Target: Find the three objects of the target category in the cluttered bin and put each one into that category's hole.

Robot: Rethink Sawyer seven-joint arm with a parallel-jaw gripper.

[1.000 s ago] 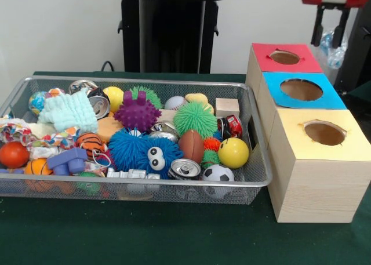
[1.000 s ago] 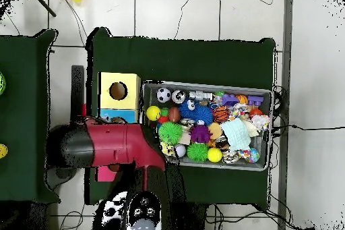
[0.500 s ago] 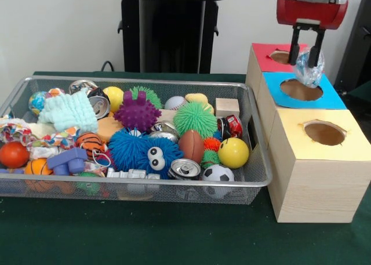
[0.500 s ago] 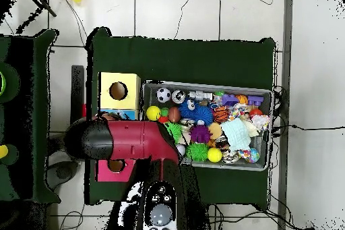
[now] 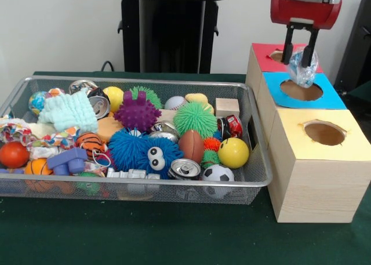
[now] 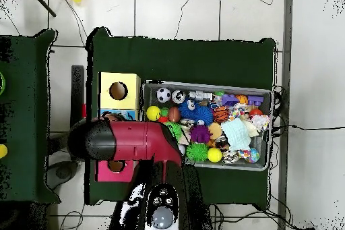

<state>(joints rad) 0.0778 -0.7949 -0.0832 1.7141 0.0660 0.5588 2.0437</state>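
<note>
Bottle [image 5: 302,68]: 1 crumpled see-through plastic piece with blue-and-white label, pinched between the 2 black fingers [image 5: 288,46] of the gripper [image 5: 300,50]. Jaws closed on it, hanging in the air at the seam between the red-faced and blue-faced box tops. Not touching either face as far as visible.

Hole [image 5: 280,57]: round cut-out in flat red top, ragged brown edge, partly hidden behind the left finger and bottle. Red box [image 5: 285,57] farthest from camera, then blue-faced box [image 5: 305,90] with larger round hole, then yellow-faced box [image 5: 322,133] nearest; all pale wood grain sides, square-cornered, standing touching in a row just beside the bin's right end.

Bin [image 5: 249,181]: shallow silver wire mesh, rounded metal rim, on dark green cloth. Packed with mixed clutter: spiky rubber balls in purple [image 5: 137,112], green [image 5: 195,118] and blue with googly eyes [image 5: 139,152]; smooth yellow ball [image 5: 233,152]; small soccer ball [image 5: 218,174]; shiny metal can [image 5: 184,169] lying on its side; plain wooden cube [image 5: 227,107]; pale knitted cloth [image 5: 69,112].

Overhead: red-and-black arm [image 6: 131,143] lying across the boxes, covering the blue one; gripper itself hidden beneath.
</note>
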